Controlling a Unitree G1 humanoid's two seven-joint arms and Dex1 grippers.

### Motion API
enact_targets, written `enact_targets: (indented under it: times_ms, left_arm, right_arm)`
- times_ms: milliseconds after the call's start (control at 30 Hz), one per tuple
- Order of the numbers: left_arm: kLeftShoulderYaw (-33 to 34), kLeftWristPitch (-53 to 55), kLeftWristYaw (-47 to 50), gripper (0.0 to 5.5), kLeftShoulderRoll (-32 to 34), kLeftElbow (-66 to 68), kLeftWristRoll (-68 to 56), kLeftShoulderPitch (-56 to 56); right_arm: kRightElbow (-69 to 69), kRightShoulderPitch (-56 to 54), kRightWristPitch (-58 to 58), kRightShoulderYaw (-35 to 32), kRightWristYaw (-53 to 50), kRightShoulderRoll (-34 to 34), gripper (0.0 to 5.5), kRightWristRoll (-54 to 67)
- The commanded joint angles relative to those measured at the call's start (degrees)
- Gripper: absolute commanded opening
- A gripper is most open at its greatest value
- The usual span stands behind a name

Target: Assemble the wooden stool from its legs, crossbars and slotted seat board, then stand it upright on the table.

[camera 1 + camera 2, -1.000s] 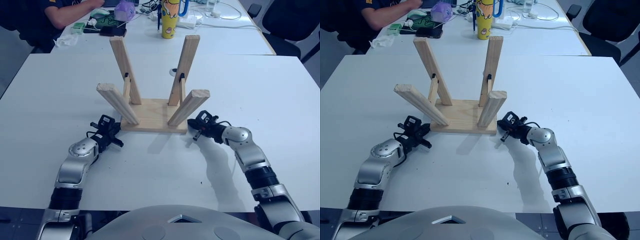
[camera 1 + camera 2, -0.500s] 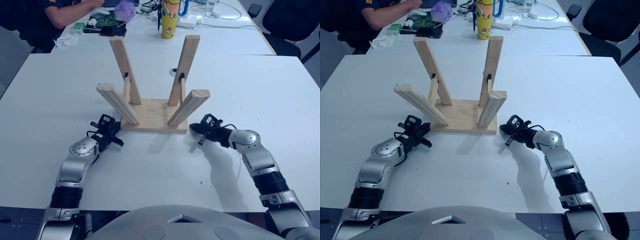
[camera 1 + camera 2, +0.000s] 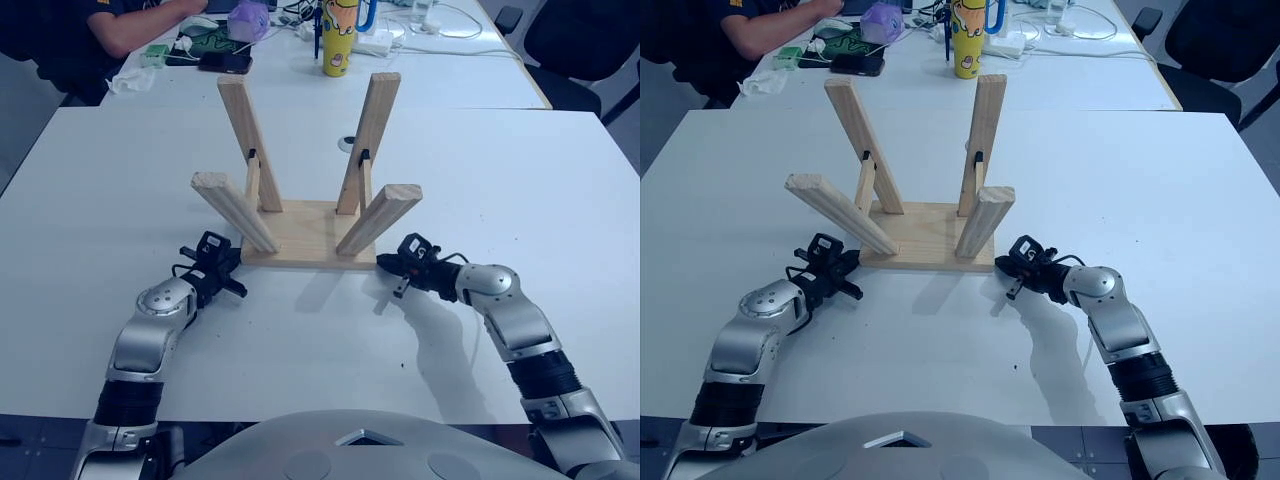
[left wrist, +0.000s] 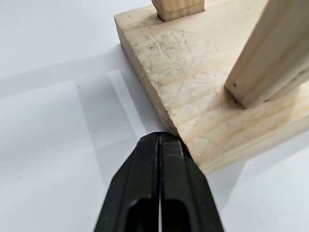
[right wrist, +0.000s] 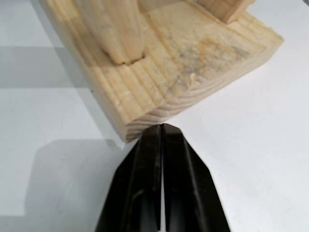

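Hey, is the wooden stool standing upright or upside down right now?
Upside down: its seat board lies flat on the table and all four legs point up and outward.

- The pale wooden stool (image 3: 310, 228) stands upside down at the middle of the white table (image 3: 520, 190).
- The left gripper (image 3: 228, 266) lies at its near left corner, and the right gripper (image 3: 388, 263) at its near right corner.
- A tall yellow cup (image 3: 339, 42) stands well behind the stool.
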Motion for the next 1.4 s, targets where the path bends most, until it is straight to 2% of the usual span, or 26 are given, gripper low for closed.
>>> enact_targets:
  times_ms: [33, 400, 800, 933, 1133, 1400]
  left_arm:
    - [-1.38, 2.55, -1.50, 0.00, -1.45, -6.00, -2.89, -2.72]
    - [2.80, 10.20, -0.77, 0.00, -1.34, -16.96, -5.02, -8.73]
    - [3.28, 12.40, -0.38, 0.00, -1.15, -18.25, -4.41, -9.49]
    - [3.71, 14.12, 2.16, 0.00, 0.31, -13.86, -0.96, -8.46]
    - [1.97, 9.22, 4.96, 0.00, 2.36, -4.13, 4.29, -6.36]
    - [-1.57, 0.01, 6.48, 0.00, -0.38, 8.57, 7.15, -7.26]
  right_arm:
    - [-8.20, -4.67, 1.75, -1.35, 1.65, 2.93, 0.02, 6.56]
    - [-10.68, -9.04, 4.96, -3.92, 1.23, 2.83, 0.02, 8.08]
    - [-11.13, -11.48, 5.47, -4.87, 1.55, 1.48, 0.02, 7.99]
    - [-5.49, -11.33, 4.28, -3.77, -1.02, 0.15, 0.02, 3.62]
    - [3.43, -11.81, -0.15, -1.15, -4.17, -0.78, 0.02, -2.66]
    - [15.72, -13.33, -8.39, 2.78, -8.39, 4.15, 0.02, -7.81]
